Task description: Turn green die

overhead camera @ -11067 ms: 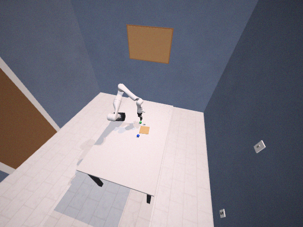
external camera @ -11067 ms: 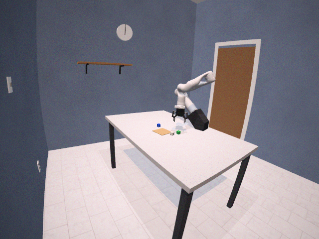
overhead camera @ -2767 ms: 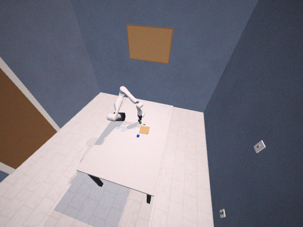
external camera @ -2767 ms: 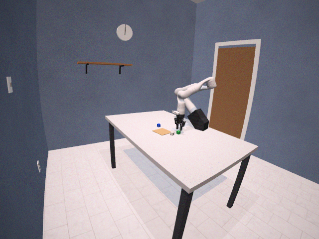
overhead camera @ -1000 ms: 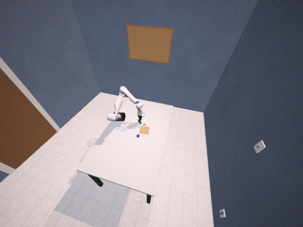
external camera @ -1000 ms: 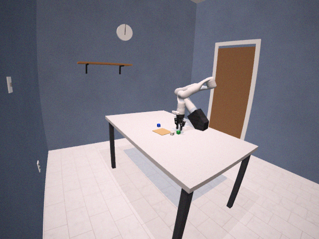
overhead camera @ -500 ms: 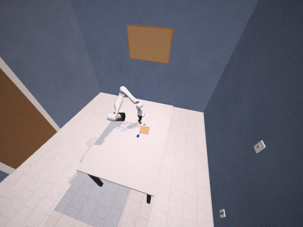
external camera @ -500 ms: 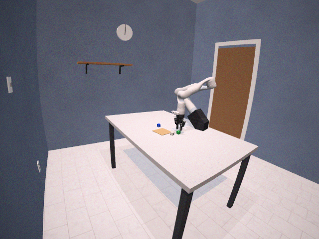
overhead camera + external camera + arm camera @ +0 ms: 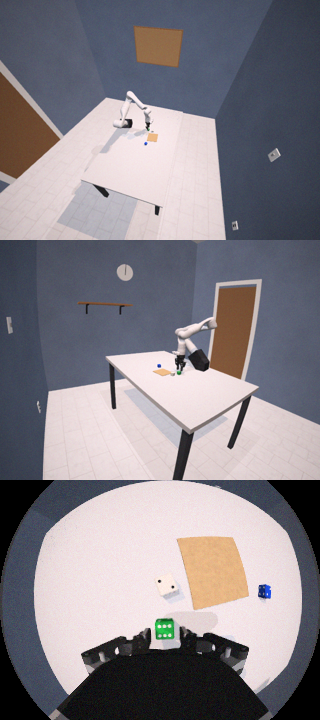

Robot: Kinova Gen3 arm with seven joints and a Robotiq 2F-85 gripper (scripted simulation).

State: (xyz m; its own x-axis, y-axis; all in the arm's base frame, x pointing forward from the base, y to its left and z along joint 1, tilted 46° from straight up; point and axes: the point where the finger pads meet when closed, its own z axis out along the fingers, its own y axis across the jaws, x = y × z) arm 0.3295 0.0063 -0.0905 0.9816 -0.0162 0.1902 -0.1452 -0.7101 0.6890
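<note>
Misalignment is the first risk: the hand (image 9: 147,128) (image 9: 179,369) (image 9: 165,633) is partly open, with nothing gripped, and if it is lowered off-centre, the green die (image 9: 148,129) (image 9: 178,373) (image 9: 164,629) could be struck by a fingertip. That die is seen on the counter (image 9: 129,167) (image 9: 201,395) (image 9: 100,555), off the mat (image 9: 152,137) (image 9: 162,372) (image 9: 215,572), which lies toward half past one in the wrist view. At twelve o'clock, the white die (image 9: 152,131) (image 9: 172,373) (image 9: 166,585) could be knocked over by a wide swing. The blue die (image 9: 145,143) (image 9: 159,365) (image 9: 265,591), at three o'clock, cannot be read surely; a wrong turn might follow.
</note>
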